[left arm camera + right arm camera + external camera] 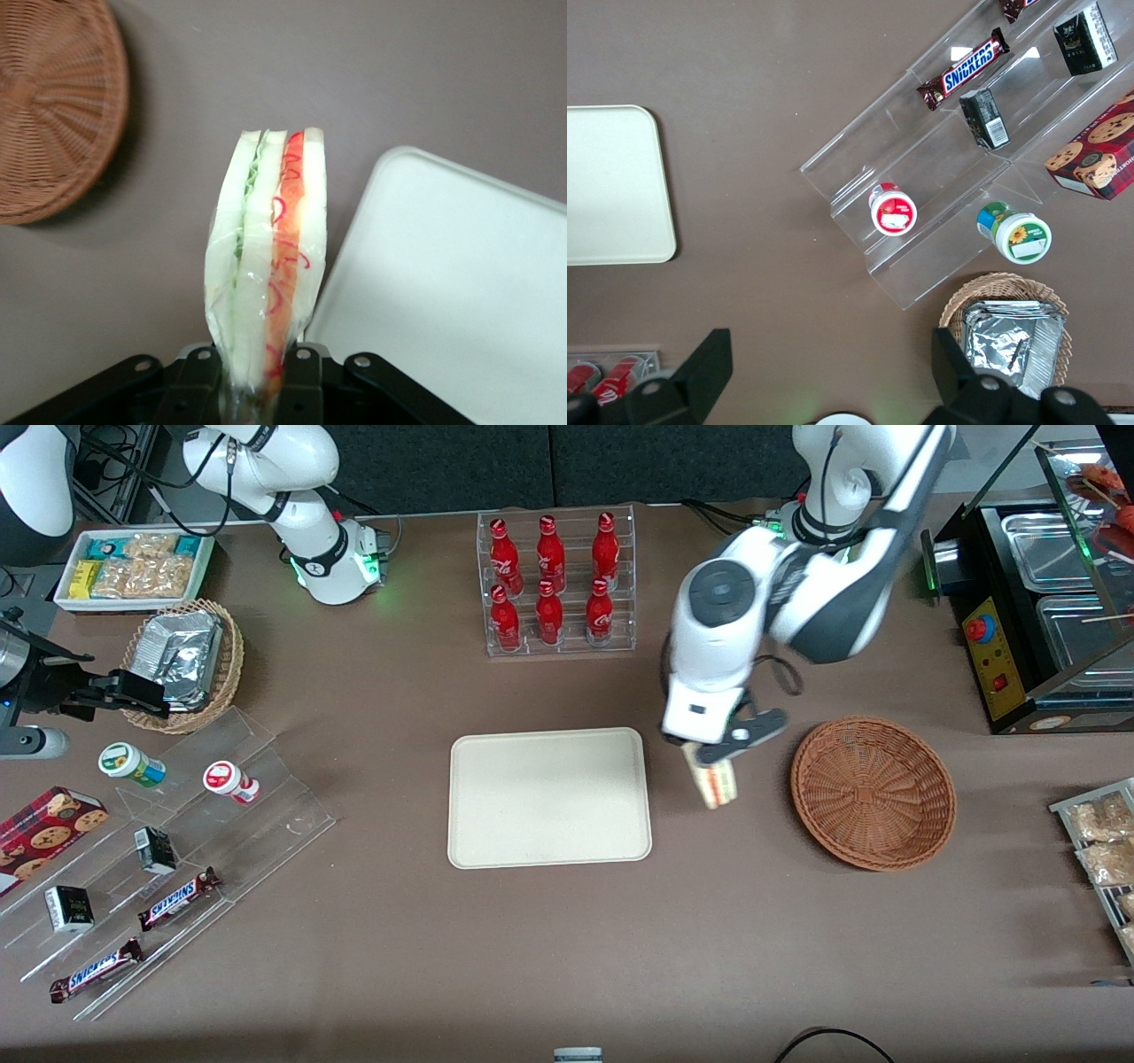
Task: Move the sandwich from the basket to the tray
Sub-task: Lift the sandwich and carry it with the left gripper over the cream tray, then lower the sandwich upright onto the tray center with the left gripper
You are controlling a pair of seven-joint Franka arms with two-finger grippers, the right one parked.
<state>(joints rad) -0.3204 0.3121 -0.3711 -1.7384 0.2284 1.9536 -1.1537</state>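
Gripper (714,766) clenched on sandwich (716,784), held above bare table between tray (549,797) and basket (873,791); wrapper lettering red, illegible.

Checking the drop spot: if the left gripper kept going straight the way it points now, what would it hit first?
Likely bare table: the gripper, shut on the sandwich, hangs between tray and basket. Depth is uncertain.

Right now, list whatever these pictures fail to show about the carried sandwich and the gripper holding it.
- Front view: the gripper is mostly under the white arm; its fingers hide part of the wrapped triangular sandwich.
- Left wrist view: the sandwich's gripped end is cut off at the picture's edge.
- Left wrist view: the round reddish-brown wicker basket and cream rectangular tray are both cut off by edges.
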